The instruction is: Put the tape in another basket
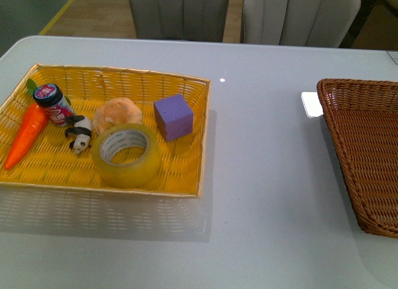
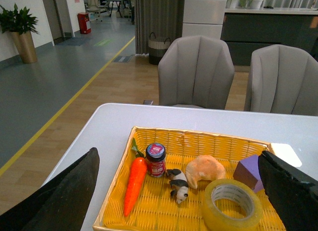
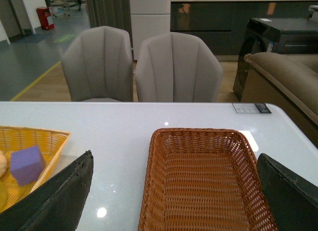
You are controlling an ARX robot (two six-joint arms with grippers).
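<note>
The tape [image 1: 127,153], a wide yellowish roll with a white printed core, lies flat in the yellow basket [image 1: 118,75] on the table's left side. It also shows in the left wrist view [image 2: 232,204]. The brown wicker basket [image 1: 339,124] stands at the right edge, with nothing in it [image 3: 171,146]. My left gripper [image 2: 181,193] is open, held above and short of the yellow basket, with the tape between its fingers' line of sight. My right gripper [image 3: 174,198] is open, held above and short of the brown basket. Neither arm shows in the front view.
In the yellow basket [image 2: 198,139] lie a toy carrot [image 1: 26,135], a small red jar [image 1: 55,104], a panda figure [image 1: 80,135], a tan croissant toy [image 1: 117,112] and a purple cube [image 1: 173,117]. Two grey chairs [image 1: 249,15] stand behind the table.
</note>
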